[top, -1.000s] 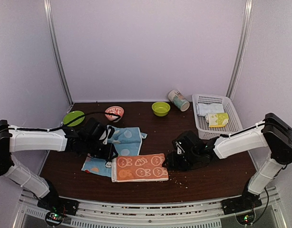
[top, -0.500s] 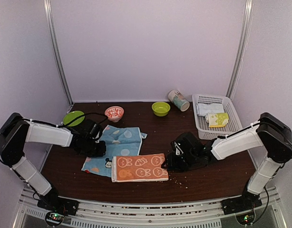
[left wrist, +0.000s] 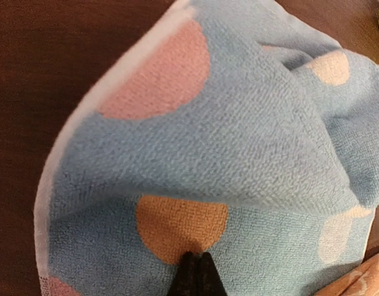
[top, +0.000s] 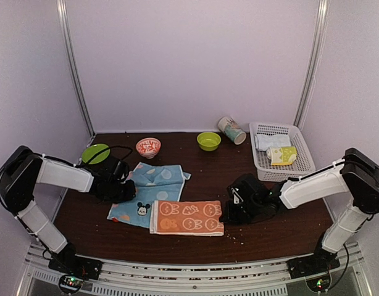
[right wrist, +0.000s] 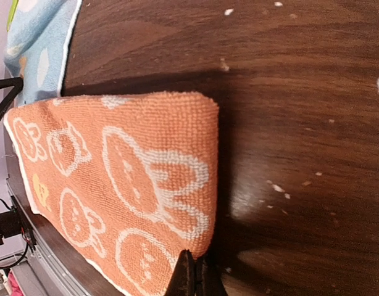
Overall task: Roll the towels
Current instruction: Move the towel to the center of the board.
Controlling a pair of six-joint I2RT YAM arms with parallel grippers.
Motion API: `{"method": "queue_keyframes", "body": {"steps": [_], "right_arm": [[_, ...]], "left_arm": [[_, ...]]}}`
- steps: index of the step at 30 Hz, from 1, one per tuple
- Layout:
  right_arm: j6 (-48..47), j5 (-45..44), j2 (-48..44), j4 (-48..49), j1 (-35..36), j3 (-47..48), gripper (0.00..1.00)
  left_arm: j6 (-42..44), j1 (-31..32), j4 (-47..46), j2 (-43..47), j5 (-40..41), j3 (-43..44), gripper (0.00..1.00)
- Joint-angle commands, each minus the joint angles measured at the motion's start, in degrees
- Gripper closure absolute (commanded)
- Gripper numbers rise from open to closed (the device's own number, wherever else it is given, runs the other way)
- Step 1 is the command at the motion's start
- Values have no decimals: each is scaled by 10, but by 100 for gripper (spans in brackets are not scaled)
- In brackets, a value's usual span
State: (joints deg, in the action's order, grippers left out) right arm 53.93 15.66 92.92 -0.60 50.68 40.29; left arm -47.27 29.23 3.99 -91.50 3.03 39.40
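Stretching low inward, left fingers (left wrist: 192,280) pinching blue towel (left wrist: 239,142), right fingers (right wrist: 186,277) pinching orange towel (right wrist: 115,172).

A small orange terry-cloth towel printed with white bunny faces (top: 186,217) lies folded into a flat, long strip near the front edge of a dark brown table (top: 239,179). Its left end overlaps a light blue towel with coloured dots and a Mickey head (top: 155,182), which lies spread out and rumpled, unrolled.

Soft, even light greets us overhead; right wrist view, glare on the table (right wrist: 313,92) beside the shadow of the orange towel (right wrist: 115,179).
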Motion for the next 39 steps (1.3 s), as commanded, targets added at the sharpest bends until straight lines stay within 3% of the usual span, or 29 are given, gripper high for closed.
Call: {"method": "queue_keyframes", "body": {"steps": [1, 12, 21, 22, 27, 29, 34, 39], "right_arm": [[-30, -38, -48, -61, -17, -27, 100], [-115, -62, -155, -182, -86, -73, 100], [-218, -126, -148, -324, -96, 16, 100], [-224, -131, -143, -328, -96, 25, 100], [-234, -145, -120, -344, -95, 64, 100], [-234, -147, -115, -346, -93, 73, 100], [-231, -150, -98, -343, -90, 85, 100], [-226, -153, -91, -333, -89, 86, 100]], "left_arm": [[-22, -28, 50, 12, 50, -41, 100], [-13, -39, 78, 37, 55, -51, 100], [6, -29, 41, 52, -19, -77, 100], [9, -25, 41, 58, -27, -77, 98], [25, 14, 80, 122, -43, -52, 55], [29, 36, 115, 148, -33, -26, 48], [30, 103, 147, 173, -27, 45, 48], [37, 177, 119, 110, -64, 141, 54]]}}
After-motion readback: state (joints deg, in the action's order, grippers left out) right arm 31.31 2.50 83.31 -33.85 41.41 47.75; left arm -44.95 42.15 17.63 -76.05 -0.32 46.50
